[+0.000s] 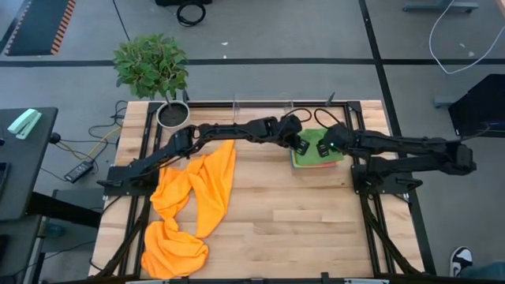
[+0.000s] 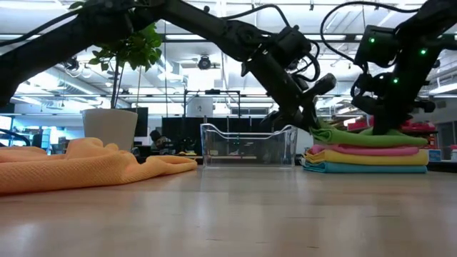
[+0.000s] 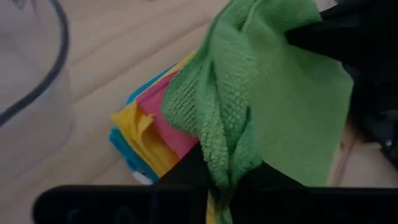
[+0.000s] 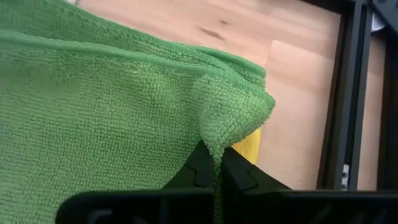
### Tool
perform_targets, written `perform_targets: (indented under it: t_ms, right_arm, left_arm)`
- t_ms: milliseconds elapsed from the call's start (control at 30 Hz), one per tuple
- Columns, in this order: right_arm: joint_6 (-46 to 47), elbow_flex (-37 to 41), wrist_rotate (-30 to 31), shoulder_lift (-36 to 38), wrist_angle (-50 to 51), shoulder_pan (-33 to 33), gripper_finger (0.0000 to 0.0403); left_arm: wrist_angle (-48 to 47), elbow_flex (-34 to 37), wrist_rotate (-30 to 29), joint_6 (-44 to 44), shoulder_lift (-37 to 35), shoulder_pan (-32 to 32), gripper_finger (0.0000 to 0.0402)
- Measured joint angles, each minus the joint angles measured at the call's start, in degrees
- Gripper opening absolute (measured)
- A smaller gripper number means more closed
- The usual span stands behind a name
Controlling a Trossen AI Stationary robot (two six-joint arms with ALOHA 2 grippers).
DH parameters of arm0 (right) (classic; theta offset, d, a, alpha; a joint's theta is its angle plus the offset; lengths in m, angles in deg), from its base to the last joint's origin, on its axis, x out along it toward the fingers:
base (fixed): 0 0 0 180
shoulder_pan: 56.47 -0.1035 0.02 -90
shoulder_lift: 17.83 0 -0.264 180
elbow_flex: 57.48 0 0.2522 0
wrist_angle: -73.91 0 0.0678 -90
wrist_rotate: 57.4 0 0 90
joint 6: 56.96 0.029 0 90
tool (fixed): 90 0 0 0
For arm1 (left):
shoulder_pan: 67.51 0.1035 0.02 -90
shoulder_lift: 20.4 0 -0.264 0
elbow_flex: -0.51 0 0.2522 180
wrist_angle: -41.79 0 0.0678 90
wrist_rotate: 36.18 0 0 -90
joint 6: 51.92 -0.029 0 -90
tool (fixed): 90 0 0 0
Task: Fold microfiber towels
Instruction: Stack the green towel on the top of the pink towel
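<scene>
Left arm stretched long across the far half of the desk, elbow near the far-left corner, wrist reaching right toward the folded stack. Left gripper (image 1: 300, 144) down at the stack's left edge, jaws nearly together, pinching a bunched ridge of the green towel (image 3: 292, 118) between the fingers (image 3: 186, 171).

Right arm coming in level from the right edge, wrist bent down over the same stack. Right gripper (image 1: 327, 148) at the green towel's right side, jaws fully closed on a small raised corner of it, cloth pulled up into a peak between the fingertips (image 4: 242, 174).

Green towel on top of the stack, far-right area of the desk (image 1: 284, 229), just to the right of the clear plastic bin (image 2: 248, 145). Looped microfiber pile, stitched hem, surface creased where pinched. Under it: pink towel (image 2: 368, 150), yellow towel (image 2: 368, 158), blue towel (image 2: 368, 168), flat rectangular folds, edges roughly aligned.

Orange towels (image 1: 189, 209) unfolded, crumpled in a long heap along the left side, running from mid-desk to the near-left corner. Soft drape, waffle-like weave.

Desk: pale wood planks, black metal frame. Potted plant (image 1: 154, 67) in a white pot at the far-left corner.
</scene>
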Motion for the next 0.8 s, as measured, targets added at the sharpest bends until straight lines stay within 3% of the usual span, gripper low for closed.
perform_targets:
  t_ms: [267, 433, 600, 800]
  right_arm:
    - [1.1, 0.0, -1.3, -2.8, -0.3, 0.2, 0.0005]
    - [1.0, 0.0, -1.3, -3.1, -0.5, 0.3, 0.0033]
    - [3.3, 0.0, -0.2, -2.8, 1.6, 0.3, 0.0066]
    - [5.2, -2.4, 1.7, -2.7, 6.6, 0.5, 0.0104]
  left_arm:
    - [-7.5, -1.6, 1.3, -2.7, -0.9, 1.3, 0.0138]
    - [-10.9, -4.9, 1.2, -5.2, -1.1, 0.9, 0.0171]
    - [-10.4, -6.9, -2.2, -8.9, -1.1, -2.6, 0.0163]
    - [-5.1, -5.1, -2.8, -11.9, -0.2, -6.7, 0.0121]
